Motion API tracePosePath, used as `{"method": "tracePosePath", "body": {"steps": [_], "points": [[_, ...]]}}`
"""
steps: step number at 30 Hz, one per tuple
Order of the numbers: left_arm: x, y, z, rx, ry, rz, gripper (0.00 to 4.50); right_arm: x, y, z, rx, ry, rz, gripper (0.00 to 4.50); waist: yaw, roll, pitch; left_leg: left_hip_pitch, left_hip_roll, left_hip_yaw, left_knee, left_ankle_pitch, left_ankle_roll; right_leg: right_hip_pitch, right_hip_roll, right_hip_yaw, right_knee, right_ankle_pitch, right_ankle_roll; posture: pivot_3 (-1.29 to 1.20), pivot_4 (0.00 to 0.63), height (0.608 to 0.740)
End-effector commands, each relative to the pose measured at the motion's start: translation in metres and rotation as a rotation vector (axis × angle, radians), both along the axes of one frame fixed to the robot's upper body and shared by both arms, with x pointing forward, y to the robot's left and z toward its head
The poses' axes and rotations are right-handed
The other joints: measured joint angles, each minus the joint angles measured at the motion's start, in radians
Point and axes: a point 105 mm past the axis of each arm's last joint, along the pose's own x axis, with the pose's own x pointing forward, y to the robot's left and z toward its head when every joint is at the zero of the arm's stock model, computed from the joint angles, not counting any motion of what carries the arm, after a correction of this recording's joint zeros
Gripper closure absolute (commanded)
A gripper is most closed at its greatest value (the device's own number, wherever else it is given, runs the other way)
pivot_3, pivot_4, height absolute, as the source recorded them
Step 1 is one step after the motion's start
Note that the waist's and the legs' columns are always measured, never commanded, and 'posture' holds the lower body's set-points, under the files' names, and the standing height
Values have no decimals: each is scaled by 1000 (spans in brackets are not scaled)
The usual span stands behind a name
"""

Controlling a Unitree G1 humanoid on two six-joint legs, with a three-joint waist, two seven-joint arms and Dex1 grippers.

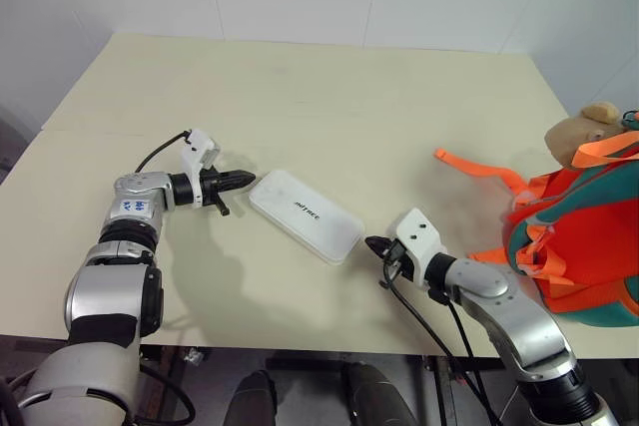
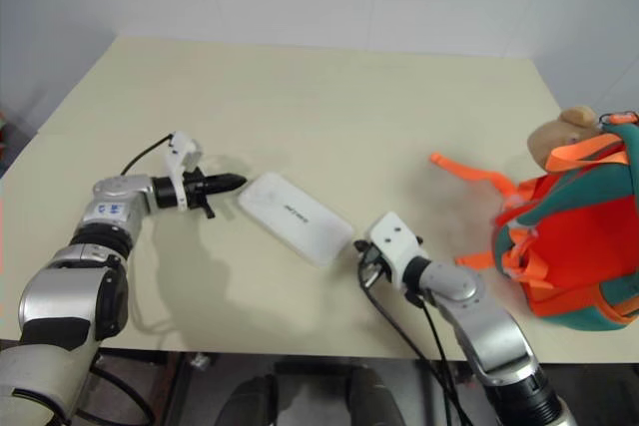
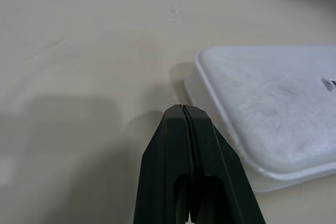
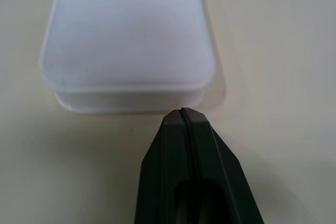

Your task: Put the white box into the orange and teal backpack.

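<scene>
The white box point(image 1: 305, 214) lies flat on the cream surface point(image 1: 329, 97) between the two hands, its long axis running on a diagonal — one short end toward the robot's left and farther away, the other toward its right and nearer. The left hand point(image 1: 244, 179) is clenched shut just off the far-left end, the right hand point(image 1: 373, 244) clenched shut just off the near-right end, neither grasping anything. The orange and teal backpack point(image 1: 579, 236) stands at the surface's right edge — well apart from the box.
</scene>
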Motion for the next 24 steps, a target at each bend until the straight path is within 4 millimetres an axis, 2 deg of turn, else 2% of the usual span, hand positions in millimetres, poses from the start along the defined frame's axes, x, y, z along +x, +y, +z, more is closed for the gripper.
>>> {"method": "tracePosePath", "body": {"steps": [1,14,19,24], "points": [[2,-8,6,7,-12,-31,4480,-2,10,8,11,-30,22,4500,0,0,0,0,0,0,0,0,0,0,0,0,0,0,0,0,150,740],[-10,-18,-11,70,54,-143,4480,-1,18,9,-2,-32,62,4500,-1,0,0,-1,0,0,0,0,0,-1,0,0,1,0,0,0,150,740],[-30,-17,-29,141,127,-285,4480,0,21,14,-15,-47,98,4500,-1,0,0,-1,0,0,-1,0,0,-1,0,0,0,0,0,0,150,740],[-42,-19,-32,173,143,-370,4480,-2,19,16,-51,-44,144,4500,-1,0,0,-1,0,0,-1,0,0,-1,0,0,0,0,0,0,150,740]]}}
